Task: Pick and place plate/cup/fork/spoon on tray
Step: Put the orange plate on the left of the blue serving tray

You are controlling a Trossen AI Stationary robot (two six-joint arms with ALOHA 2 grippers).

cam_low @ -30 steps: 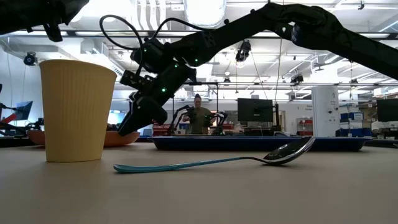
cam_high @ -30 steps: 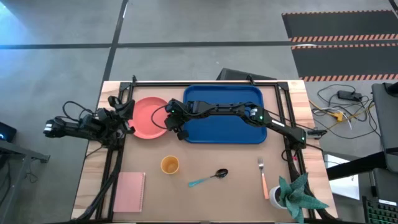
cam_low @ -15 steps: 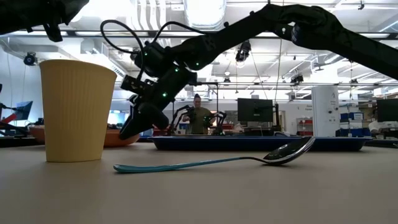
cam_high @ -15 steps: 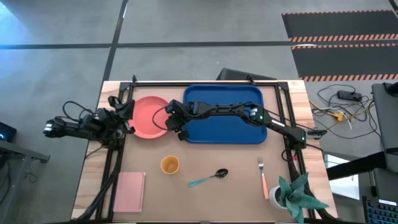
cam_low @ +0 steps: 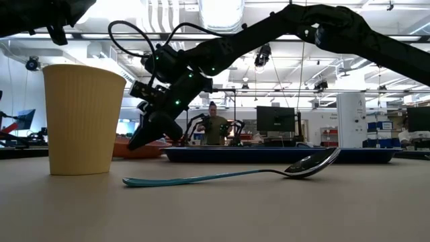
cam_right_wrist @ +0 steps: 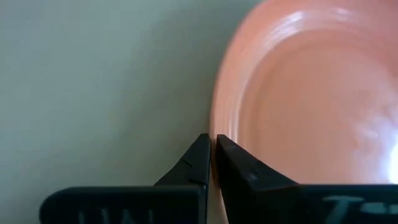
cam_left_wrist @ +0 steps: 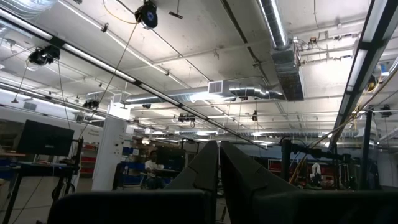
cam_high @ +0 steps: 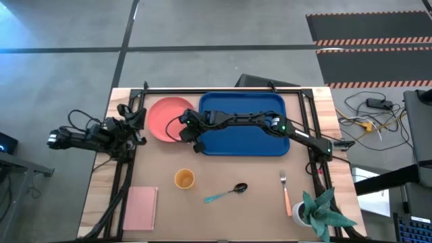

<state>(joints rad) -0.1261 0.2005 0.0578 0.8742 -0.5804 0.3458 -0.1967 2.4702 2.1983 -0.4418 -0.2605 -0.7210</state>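
No readable text, label, brand, number or sign anywhere. Only a cut-off fragment of pale lettering on the right gripper (cam_right_wrist: pixel 211 163) housing, too partial to read. Striped hazard markings on the floor mats (cam_high: pixel 368 42), without words. Distant monitors (cam_low: pixel 275 119) in the room behind too small to read.

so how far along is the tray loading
Nothing is on the blue tray yet. In hand: the right gripper is shut on the rim of the coral plate, which sits just left of the tray. Left to do: the tan cup, the blue-handled spoon and the orange-handled fork all lie on the table. The left gripper waits at the table's left edge.
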